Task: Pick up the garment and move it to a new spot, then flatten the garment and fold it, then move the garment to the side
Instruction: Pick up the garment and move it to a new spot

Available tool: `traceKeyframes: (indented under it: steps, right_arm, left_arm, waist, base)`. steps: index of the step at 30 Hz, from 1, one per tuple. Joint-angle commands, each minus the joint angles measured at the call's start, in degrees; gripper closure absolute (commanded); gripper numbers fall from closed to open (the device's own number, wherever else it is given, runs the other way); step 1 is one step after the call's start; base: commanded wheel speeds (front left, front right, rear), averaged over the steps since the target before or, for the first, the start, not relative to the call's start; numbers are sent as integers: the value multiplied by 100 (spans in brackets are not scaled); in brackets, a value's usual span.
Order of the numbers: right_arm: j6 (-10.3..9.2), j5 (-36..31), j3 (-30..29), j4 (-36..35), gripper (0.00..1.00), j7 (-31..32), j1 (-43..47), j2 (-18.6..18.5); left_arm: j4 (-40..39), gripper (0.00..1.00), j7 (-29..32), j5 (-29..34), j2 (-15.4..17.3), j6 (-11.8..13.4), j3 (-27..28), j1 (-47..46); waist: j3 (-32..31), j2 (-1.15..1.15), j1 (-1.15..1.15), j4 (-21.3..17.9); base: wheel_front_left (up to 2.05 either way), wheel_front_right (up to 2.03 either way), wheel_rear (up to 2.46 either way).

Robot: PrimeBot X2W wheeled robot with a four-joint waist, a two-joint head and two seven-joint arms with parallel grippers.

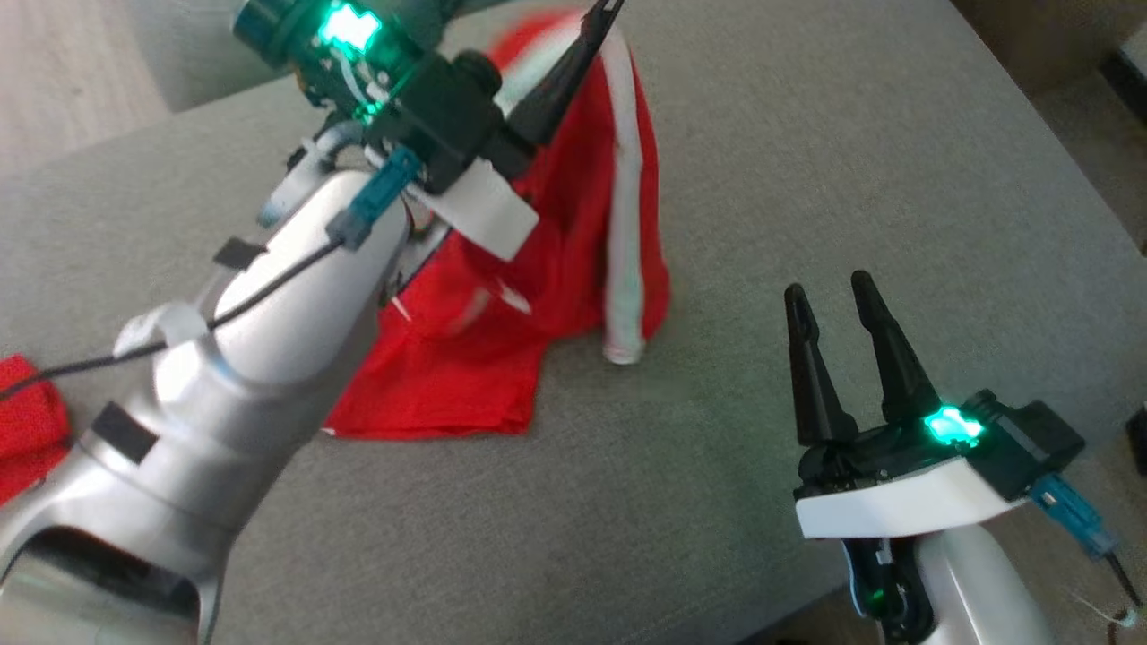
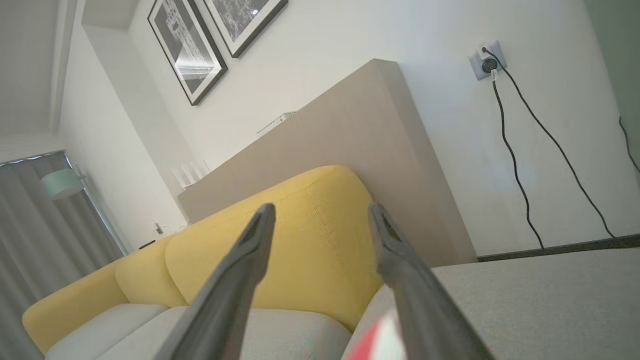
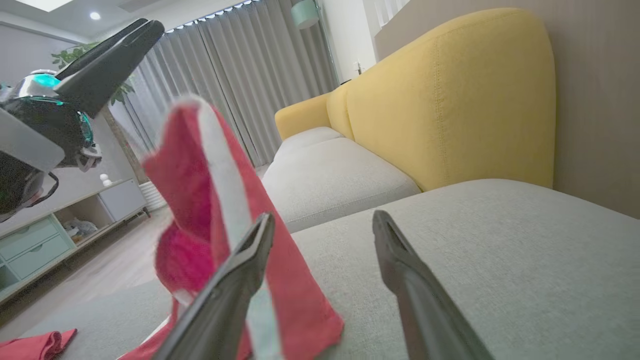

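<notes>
Above the red garment [image 1: 573, 242], the left gripper [image 2: 322, 210] holds its fingers [image 2: 240, 270] apart.

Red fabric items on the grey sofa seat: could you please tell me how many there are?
2. A red garment with a white stripe stands bunched mid-seat; a second red cloth lies at the head view's left edge. The left arm may hide more.

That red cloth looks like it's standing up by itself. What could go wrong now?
1. The red garment with a white stripe stands peaked under the open left hand, unheld; it will probably slump into a crumpled heap on the grey cushion, making flattening harder.
2. A second red cloth lies off to the robot's left; it might get grabbed by mistake.
</notes>
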Motion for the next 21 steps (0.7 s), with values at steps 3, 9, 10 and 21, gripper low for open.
traceKeyframes:
  steps: [3, 9, 10, 21]
  right_arm:
    - [-4, 37, 66, -213, 0, -62, -213, -28]
    - [-4, -96, 13, -182, 0, -62, -195, -28]
    - [-4, -122, -8, -178, 0, -62, -187, -28]
    - [-4, -412, -371, -83, 0, -62, 19, -28]
  left_arm:
    - [141, 0, -179, 26, 76, -4, 199, -408]
    - [457, 0, -350, -39, 179, 73, 258, -267]
    - [482, 0, -374, -69, 206, 98, 290, -219]
    - [334, 0, -521, -635, 484, 529, 808, 950]
  waist:
    - [76, 0, -1, 15]
    - [-36, 0, -1, 418]
    - [-71, 0, -1, 508]
    - [-529, 0, -1, 1573]
  base:
    - [0, 0, 0]
    - [0, 0, 0]
    - [0, 0, 0]
    - [0, 0, 0]
